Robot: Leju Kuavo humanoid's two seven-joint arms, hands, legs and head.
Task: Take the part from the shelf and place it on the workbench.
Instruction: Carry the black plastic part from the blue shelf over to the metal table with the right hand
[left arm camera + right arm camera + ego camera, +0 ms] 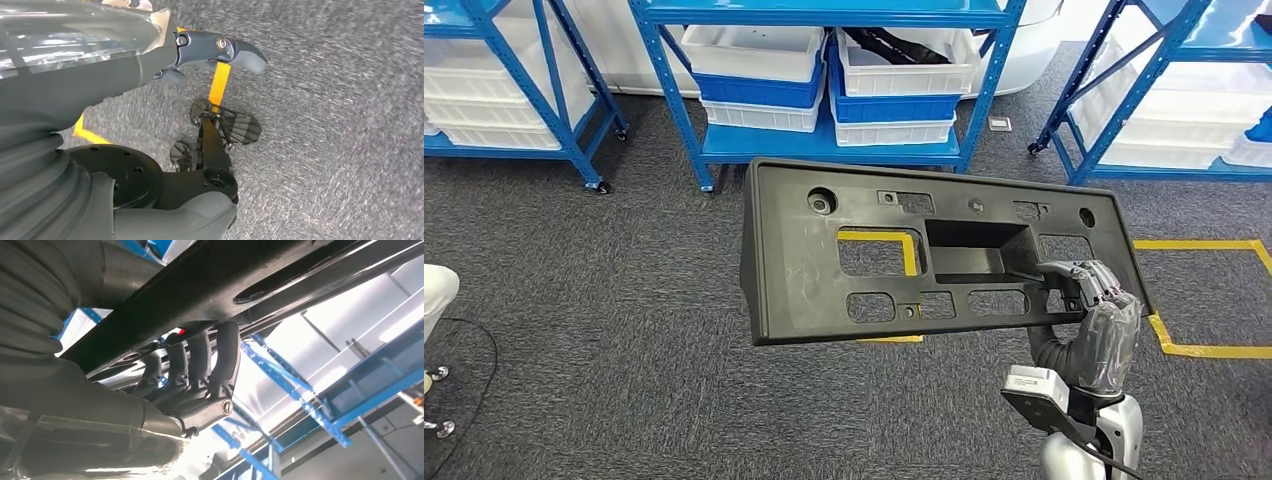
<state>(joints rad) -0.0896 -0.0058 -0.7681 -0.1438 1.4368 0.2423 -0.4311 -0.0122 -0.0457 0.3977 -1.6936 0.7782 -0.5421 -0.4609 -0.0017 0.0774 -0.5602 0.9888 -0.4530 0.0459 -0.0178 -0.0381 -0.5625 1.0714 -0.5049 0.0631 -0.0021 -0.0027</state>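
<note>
Gripping black part [924,250], right hand [1096,310]; fingers [200,360] beneath.

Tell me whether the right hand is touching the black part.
Touching. In the right wrist view the right hand has its fingers hooked up around the edge of the black part.

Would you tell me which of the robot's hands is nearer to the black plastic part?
Right. The right hand grips the black part at its lower right edge; the left hand hangs over the carpet, away from it.
</note>
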